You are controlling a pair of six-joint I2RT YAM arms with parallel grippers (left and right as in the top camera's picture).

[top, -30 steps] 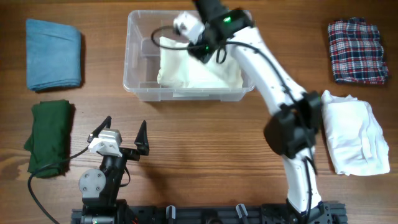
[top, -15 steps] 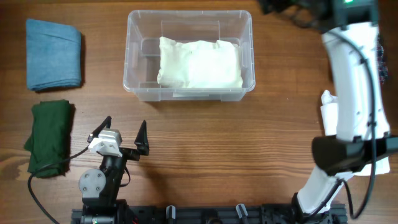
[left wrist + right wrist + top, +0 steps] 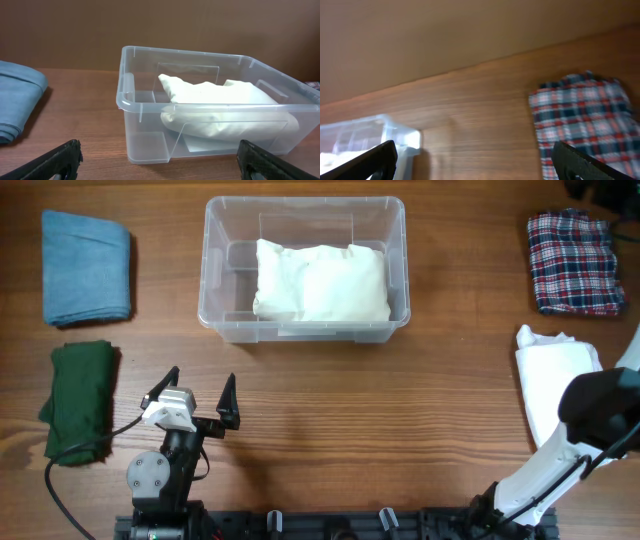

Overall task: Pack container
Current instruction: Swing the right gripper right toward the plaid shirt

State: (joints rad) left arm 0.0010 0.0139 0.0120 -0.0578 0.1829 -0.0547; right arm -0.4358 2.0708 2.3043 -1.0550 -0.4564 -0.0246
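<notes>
The clear container (image 3: 305, 202) stands at the table's far middle, with a folded cream cloth (image 3: 320, 282) lying inside it toward the right. My left gripper (image 3: 200, 385) rests open near the front edge, well short of the container, and nothing is between its fingers. In the left wrist view the container (image 3: 145, 145) and cream cloth (image 3: 220, 107) fill the middle, beyond the left gripper (image 3: 159, 152). My right gripper (image 3: 472, 155) hangs open and empty over bare wood, between the container's corner (image 3: 395, 137) and a plaid cloth (image 3: 580, 120). In the overhead view it is mostly cut off at the top right corner.
A folded blue cloth (image 3: 87, 265) lies far left, with a dark green cloth (image 3: 80, 400) below it. The plaid cloth (image 3: 575, 262) is far right, and a white cloth (image 3: 560, 390) lies nearer, partly under the right arm (image 3: 600, 410).
The right gripper opened, left the cream cloth in the container and swung away to the far right corner near the plaid cloth. The left arm has not moved.
</notes>
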